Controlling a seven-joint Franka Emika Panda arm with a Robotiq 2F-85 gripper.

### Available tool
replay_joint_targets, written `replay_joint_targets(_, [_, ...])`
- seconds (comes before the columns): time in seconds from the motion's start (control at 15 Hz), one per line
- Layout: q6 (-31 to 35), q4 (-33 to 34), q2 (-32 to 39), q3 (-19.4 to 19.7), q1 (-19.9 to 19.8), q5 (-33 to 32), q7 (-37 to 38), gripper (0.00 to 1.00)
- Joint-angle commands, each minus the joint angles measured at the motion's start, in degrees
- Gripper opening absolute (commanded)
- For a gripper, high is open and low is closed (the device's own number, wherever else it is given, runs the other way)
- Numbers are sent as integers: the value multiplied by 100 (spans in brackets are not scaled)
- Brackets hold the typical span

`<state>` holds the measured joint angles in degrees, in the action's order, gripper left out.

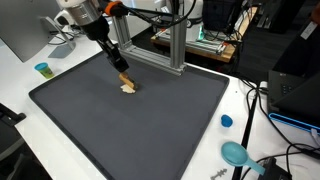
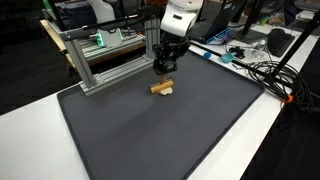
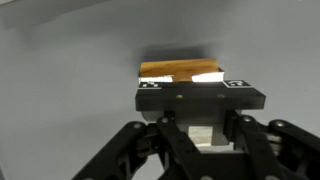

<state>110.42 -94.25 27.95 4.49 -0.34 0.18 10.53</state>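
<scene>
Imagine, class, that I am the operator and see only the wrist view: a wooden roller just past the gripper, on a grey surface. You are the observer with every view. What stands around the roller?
Observer: An aluminium frame stands at the far edge of the dark mat, close behind the wooden roller and the gripper.
Operator: Are there other loose things near it?
Observer: A small pale piece lies on the mat, right by it. The other small things lie off the mat, on the white table. They are a blue cap and a teal scoop at one corner, and a small cup at another.
</scene>
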Motion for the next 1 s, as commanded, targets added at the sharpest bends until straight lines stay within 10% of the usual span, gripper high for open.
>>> replay_joint_targets(0.0, [-447, 490, 436, -86, -93, 36, -219, 22])
replay_joint_targets(0.93, [324, -676, -777, -78, -82, 116, -92, 22])
